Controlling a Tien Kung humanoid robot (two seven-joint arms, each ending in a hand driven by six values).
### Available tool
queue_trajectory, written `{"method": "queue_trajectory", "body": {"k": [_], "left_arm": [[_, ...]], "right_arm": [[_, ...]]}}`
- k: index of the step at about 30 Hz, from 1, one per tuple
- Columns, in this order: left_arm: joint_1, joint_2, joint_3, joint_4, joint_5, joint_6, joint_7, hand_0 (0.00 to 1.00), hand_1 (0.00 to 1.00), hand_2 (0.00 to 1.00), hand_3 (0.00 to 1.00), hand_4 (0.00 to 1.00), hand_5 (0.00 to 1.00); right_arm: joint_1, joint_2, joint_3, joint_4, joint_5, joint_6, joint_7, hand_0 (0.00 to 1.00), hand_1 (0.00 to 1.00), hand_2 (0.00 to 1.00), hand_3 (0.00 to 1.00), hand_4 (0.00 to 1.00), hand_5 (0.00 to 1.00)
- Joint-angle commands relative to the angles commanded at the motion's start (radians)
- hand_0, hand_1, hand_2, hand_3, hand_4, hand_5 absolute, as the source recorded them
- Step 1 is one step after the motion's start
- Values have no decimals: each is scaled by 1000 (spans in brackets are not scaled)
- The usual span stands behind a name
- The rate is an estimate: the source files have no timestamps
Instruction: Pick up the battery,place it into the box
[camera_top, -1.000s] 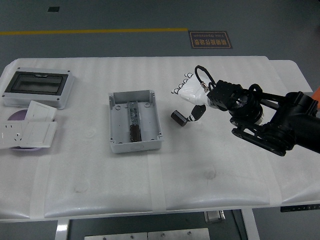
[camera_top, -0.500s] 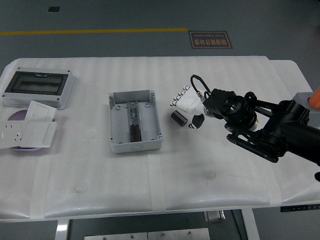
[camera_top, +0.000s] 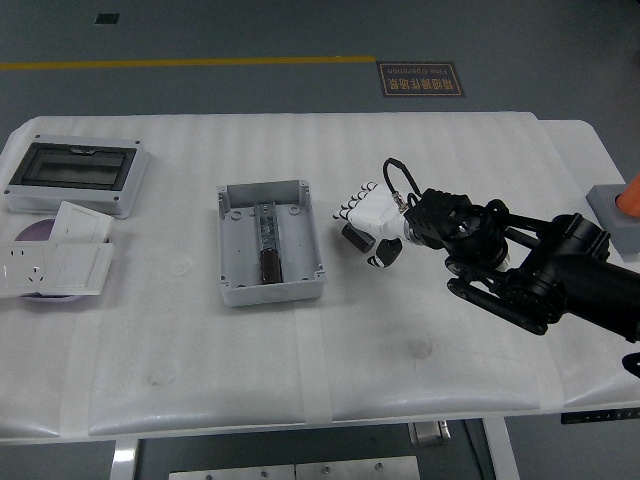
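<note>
1. Grey workshop floor with a yellow line lies behind the white table (camera_top: 420, 340), where we log this entry.
2. Battery (camera_top: 352, 235): a small dark cylinder on the table, just right of the box (camera_top: 270, 243) and outside it. It has kept its spot over the last second.
3. Right hand (camera_top: 372, 222): white, five-fingered, on the black arm from the right. A second ago it hovered up and to the right of the battery; we now find it lowered and drawn left until it covers only the battery's upper edge.
4. Grasp: fingers (camera_top: 350, 209) curve over the battery's top, the thumb sits below and to its right. They do not pinch it yet; the battery is not lifted.
5. Judgement: the pick-up is at the approach stage; grasp, lift and carry to the box remain.
6. Box: open grey enclosure, a dark part already lying in its centre channel.
7. Left hand: not in view.
</note>
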Motion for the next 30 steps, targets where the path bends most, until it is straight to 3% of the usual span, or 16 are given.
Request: {"method": "queue_trajectory", "body": {"k": [1,7,8,22,25,30], "left_arm": [[-1,0,1,0,-1,0,-1,659,660,620,527,402,429],[-3,-2,14,0,-12,2,-5,659,660,620,527,402,429],[-3,-2,14,0,-12,2,-5,659,660,620,528,402,429],[-4,-3,24,0,-27,7,-14,659,660,620,528,403,431],[-4,-4,21,0,-26,9,-16,659,660,620,528,404,431],[0,-5,10,0,-15,8,-13,659,660,620,528,404,431]], "right_arm": [[-1,3,1,-5,2,-3,2,998,912,865,960,713,297],[-7,18,12,-43,-8,-1,23,998,912,865,960,713,297],[-7,20,15,-51,-11,2,27,992,764,601,666,481,199],[0,20,10,-77,24,-15,34,964,728,566,637,439,192],[5,8,-22,-60,71,-53,5,950,712,554,633,440,197],[32,-44,-130,10,184,-178,-93,950,712,554,633,440,197]]}}
